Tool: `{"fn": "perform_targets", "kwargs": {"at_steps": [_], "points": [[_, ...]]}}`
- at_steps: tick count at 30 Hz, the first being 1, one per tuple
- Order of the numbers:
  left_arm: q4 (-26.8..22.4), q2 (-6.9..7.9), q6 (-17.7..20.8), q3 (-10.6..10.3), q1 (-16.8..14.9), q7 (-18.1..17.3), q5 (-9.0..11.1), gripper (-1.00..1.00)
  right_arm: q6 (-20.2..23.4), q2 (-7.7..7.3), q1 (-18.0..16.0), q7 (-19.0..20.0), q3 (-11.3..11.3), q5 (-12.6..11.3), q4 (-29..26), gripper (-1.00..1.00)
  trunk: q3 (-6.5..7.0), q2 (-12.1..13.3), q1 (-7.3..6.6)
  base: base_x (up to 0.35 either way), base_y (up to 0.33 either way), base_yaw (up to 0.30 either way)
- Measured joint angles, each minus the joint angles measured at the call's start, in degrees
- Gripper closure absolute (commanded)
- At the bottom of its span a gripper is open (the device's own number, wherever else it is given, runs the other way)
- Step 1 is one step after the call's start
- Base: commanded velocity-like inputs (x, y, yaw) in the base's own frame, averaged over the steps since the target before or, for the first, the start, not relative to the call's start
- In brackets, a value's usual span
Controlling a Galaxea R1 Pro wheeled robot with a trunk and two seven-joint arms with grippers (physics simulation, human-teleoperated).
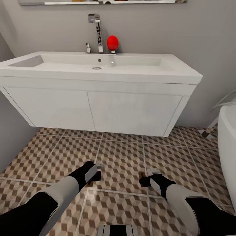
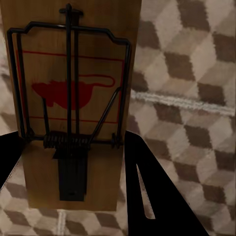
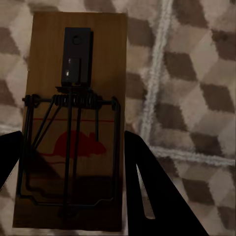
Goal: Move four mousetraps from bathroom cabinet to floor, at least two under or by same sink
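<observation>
Both arms reach low over the patterned bathroom floor (image 1: 121,154) in front of the white sink (image 1: 183,76). My left gripper (image 1: 97,167) is shut on a mousetrap (image 2: 73,64), a brown board with a red mouse print and a wire spring, held between the dark fingers (image 2: 147,196) just above the tiles. My right gripper (image 1: 151,172) is likewise shut on a second mousetrap (image 3: 73,64), its board flanked by the fingers (image 3: 147,191). The cabinet is in view.
A chrome tap (image 1: 96,29) and a red round object (image 1: 112,42) stand at the back of the basin. The white vanity (image 1: 98,111) hangs above the tiles. A white bathtub (image 1: 227,147) borders the right, a grey wall (image 1: 13,137) the left.
</observation>
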Motion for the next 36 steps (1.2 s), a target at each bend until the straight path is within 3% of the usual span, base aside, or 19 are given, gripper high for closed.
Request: {"fn": "perform_targets", "kwargs": {"at_steps": [14, 23, 28, 32, 36], "points": [[-0.6, 0.16, -0.6, 0.0, 0.0, -0.1, 0.1, 1.00, -0.3, 0.04, 0.0, 0.0, 0.0, 0.5, -0.4, 1.00, -0.45, 0.0, 0.05, 0.072, 0.000, 0.000], [-0.1, 0.31, -0.7, -0.1, 0.0, -0.2, 0.1, 1.00, -0.5, 0.25, 0.0, 0.0, 0.1, 0.6, -0.6, 1.00, -0.45, 0.0, 0.05, 0.299, 0.000, 0.000], [0.0, 1.14, -0.9, -0.3, 0.0, -0.2, 0.0, 1.00, -0.4, 0.28, 0.0, -0.3, 0.1, 0.6, -0.6, 1.00, -0.45, 0.0, 0.05, 0.333, 0.000, 0.000], [0.3, 1.38, -2.5, -2.9, 0.0, -0.2, 0.0, 1.00, -0.3, 0.27, 0.0, -2.7, -0.2, 0.4, -0.6, 1.00, -0.45, 0.0, 0.05, 0.169, 0.000, 0.000], [1.8, 1.29, -7.6, -9.2, 0.6, -0.2, 0.0, 1.00, -0.3, 0.31, 0.0, -12.5, -0.3, 0.1, -0.7, 1.00, -0.45, 0.0, 0.05, 0.025, 0.000, 0.000]]}}
